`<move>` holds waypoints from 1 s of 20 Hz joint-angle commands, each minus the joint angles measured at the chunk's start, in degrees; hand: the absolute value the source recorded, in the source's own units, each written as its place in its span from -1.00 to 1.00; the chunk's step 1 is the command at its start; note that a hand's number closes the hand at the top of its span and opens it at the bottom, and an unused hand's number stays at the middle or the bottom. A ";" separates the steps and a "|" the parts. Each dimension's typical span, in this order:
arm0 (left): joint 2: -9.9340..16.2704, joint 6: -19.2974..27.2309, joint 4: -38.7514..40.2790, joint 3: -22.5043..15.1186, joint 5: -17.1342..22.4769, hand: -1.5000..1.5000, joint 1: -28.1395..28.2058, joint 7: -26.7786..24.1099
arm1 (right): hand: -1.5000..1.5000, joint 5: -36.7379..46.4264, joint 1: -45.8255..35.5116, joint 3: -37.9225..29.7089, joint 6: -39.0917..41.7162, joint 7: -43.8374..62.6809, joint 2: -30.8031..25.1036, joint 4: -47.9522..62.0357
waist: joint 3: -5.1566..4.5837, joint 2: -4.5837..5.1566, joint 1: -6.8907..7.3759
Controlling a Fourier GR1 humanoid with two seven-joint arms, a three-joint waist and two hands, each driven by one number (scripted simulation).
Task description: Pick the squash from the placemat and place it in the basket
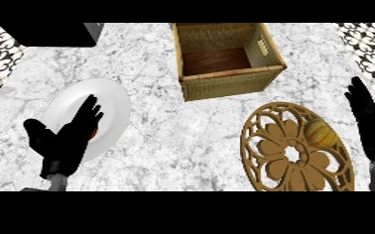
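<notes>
In the head view, we see the squash [321,133] lying on the right part of the placemat [293,153], a round openwork mat at the lower right of the table [161,104]. The basket [228,59] stands beyond the mat, toward the top centre, its mouth open and nothing inside that we can see.

Our right hand [362,110] shows at the right edge, just beside the squash but not touching it, fingers [356,87] straight and holding nothing. Our left hand [67,141] rests open over a white plate [110,99] at the lower left, fingers up, holding nothing; something small and orange shows under it, too hidden to name.

We judge the pick has not yet begun: the squash is ungrasped. Next, the right hand needs to move left over the squash, curl round it, lift it, then carry it up and left over the basket's near wall.
</notes>
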 commanded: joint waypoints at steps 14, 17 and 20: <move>13.22 2.18 5.57 -1.86 -16.43 0.00 -0.51 1.30 | -1.00 36.75 -12.06 -2.28 -32.87 8.12 -8.20 -1.37 | -0.21 3.23 -0.71; 13.47 2.66 5.78 -1.53 -16.82 0.00 -0.31 1.56 | -1.00 42.67 -8.97 -3.22 -33.50 15.91 -10.26 3.55 | -0.55 3.72 -2.01; 14.46 2.67 5.88 -1.29 -17.42 0.00 0.43 1.74 | -1.00 46.76 -6.38 -2.98 -31.32 24.77 -10.45 6.20 | -0.48 3.25 -2.12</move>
